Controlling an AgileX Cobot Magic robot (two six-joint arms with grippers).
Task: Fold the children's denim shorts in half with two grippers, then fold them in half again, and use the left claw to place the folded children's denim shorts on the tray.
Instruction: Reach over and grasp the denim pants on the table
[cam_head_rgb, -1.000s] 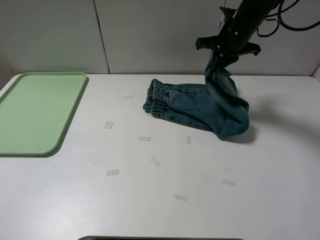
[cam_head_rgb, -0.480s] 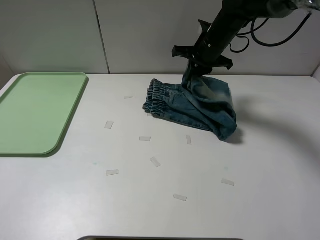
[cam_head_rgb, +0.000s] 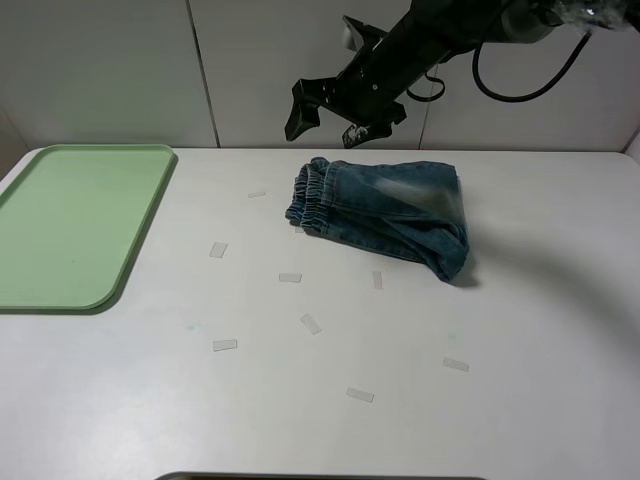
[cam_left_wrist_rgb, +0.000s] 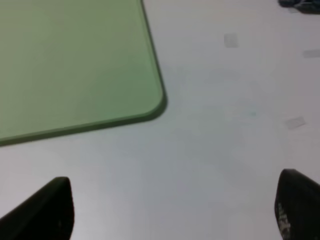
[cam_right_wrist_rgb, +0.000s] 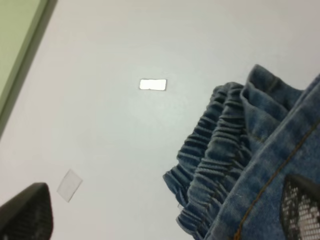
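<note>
1. The right gripper (cam_head_rgb: 325, 120) has let go of the shorts (cam_head_rgb: 390, 215). Its fingers stand wide and empty above the waistband, toward 12 o'clock on the table (cam_head_rgb: 300, 420).
2. The shorts lie folded flat toward 1 o'clock, well apart from the tray (cam_head_rgb: 60, 225) at 9 o'clock.
3. A second ago that gripper held a leg lifted over the shorts' 3 o'clock end. The leg now lies across the rest, so one fold looks done.
4. The left gripper (cam_left_wrist_rgb: 170, 215) hangs wide and empty near the tray's corner.
</note>
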